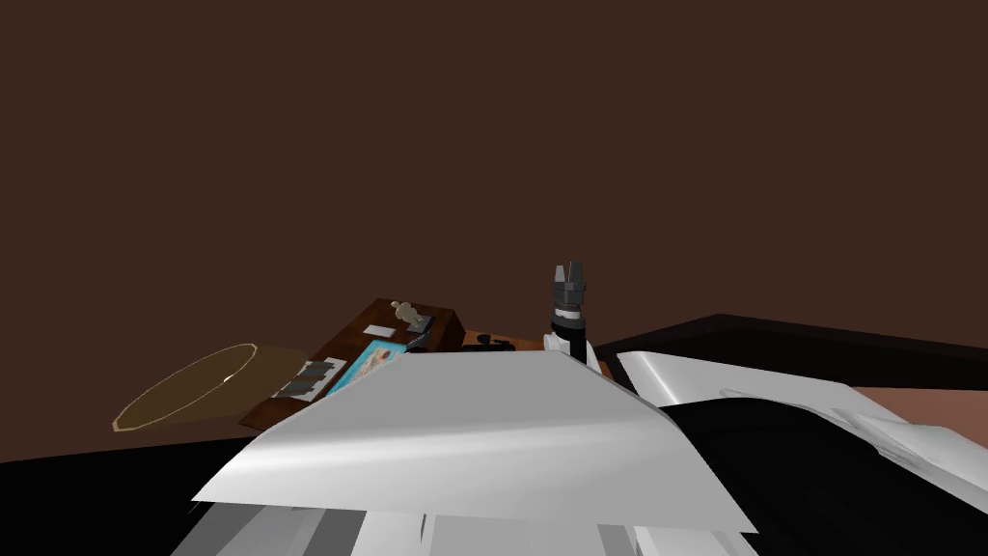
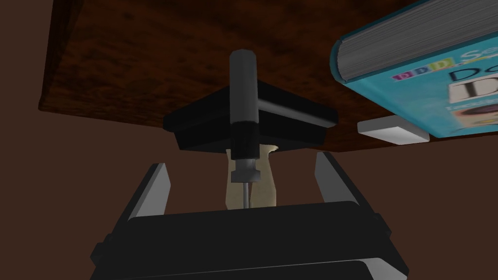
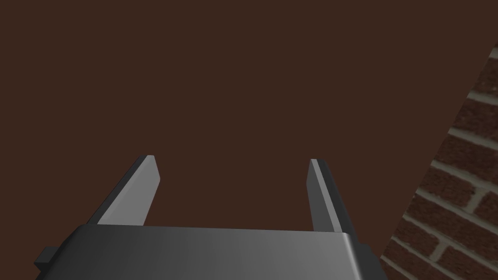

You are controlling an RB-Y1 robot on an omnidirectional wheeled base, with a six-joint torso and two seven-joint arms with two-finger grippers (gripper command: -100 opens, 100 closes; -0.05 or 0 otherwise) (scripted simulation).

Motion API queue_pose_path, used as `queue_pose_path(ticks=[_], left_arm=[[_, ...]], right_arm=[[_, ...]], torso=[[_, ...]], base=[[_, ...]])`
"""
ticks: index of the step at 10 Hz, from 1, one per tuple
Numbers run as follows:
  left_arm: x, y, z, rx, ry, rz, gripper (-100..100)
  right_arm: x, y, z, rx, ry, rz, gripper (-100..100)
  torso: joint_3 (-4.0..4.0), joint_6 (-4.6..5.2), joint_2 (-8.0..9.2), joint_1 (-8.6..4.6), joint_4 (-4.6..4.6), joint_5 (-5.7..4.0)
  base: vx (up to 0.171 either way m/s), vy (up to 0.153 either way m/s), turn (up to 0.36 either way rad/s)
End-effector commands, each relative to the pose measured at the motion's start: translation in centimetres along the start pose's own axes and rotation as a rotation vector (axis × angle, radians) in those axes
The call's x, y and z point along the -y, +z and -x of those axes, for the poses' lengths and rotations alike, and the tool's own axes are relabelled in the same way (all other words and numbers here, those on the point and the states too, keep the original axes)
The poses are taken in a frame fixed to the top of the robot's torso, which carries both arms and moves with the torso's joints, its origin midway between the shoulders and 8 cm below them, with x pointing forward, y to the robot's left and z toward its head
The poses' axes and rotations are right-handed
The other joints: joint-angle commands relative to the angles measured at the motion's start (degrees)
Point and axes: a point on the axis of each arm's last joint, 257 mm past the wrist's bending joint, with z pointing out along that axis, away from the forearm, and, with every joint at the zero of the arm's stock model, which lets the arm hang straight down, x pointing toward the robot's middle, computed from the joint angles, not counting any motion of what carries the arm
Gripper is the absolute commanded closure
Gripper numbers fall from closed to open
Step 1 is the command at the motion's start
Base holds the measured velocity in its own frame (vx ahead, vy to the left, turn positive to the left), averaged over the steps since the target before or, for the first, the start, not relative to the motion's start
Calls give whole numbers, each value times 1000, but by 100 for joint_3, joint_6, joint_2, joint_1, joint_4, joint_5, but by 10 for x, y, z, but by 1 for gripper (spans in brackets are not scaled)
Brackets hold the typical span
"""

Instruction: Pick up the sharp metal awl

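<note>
Left tool (image 2: 243, 167) had its fingers wide apart, gripping nothing. One awl (image 2: 243, 97) sat in line with the gap, dark handle away from the tool, thin shaft toward it, touching neither finger. Just behind it: one figurine (image 2: 266, 187) on a black base (image 2: 292, 116). One teal book (image 2: 428, 87) and one white block (image 2: 394, 131) lay on the bench (image 2: 136, 63). In the head view, the book was at 7 o'clock of the figurine. Right tool (image 3: 233, 163) was raised at 3 o'clock, fingers apart, empty.
</note>
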Motion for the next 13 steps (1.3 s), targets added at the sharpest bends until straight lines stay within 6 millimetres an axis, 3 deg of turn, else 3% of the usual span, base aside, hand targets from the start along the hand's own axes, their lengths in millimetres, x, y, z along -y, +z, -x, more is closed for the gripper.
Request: queue_pose_path(ticks=[1, 2, 4, 7, 9, 10, 11, 13], left_arm=[[32, 5, -1, -2, 15, -15, -100], [32, 6, -1, -1, 14, -15, -100], [66, 9, -2, -4, 27, -36, -100], [66, 9, -2, -3, 31, -36, -100], [101, 11, -3, -6, 49, -60, -100], [91, 9, -5, -5, 44, -52, -100], [93, 9, -6, -6, 44, -54, 100], [91, 9, -6, -6, 45, -49, 100]], right_arm=[[0, 0, 0, 0, 0, 0, 0], [0, 0, 0, 0, 0, 0, 0], [0, 0, 0, 0, 0, 0, 0], [0, 0, 0, 0, 0, 0, 0], [0, 0, 0, 0, 0, 0, 0], [0, 0, 0, 0, 0, 0, 0], [0, 0, 0, 0, 0, 0, 0], [0, 0, 0, 0, 0, 0, 0]], torso=[[0, 0, 0, 0, 0, 0], [-2, -2, -2, 10, -1, 2], [1, -1, 3, 13, 0, 2], [-1, 0, -2, -14, -1, -3], [-3, 1, -5, -19, -1, -4], [-5, 1, -9, -24, -2, -4], [-5, 0, -7, -21, -2, -5], [-3, 7, -8, -25, 1, -1]], base=[[-15, 79, 155], [-26, 77, 91], [-27, 85, 96], [-7, 11, -7], [4, -4, 13], [6, -8, 7], [-1, 2, 14], [2, -5, -15]])
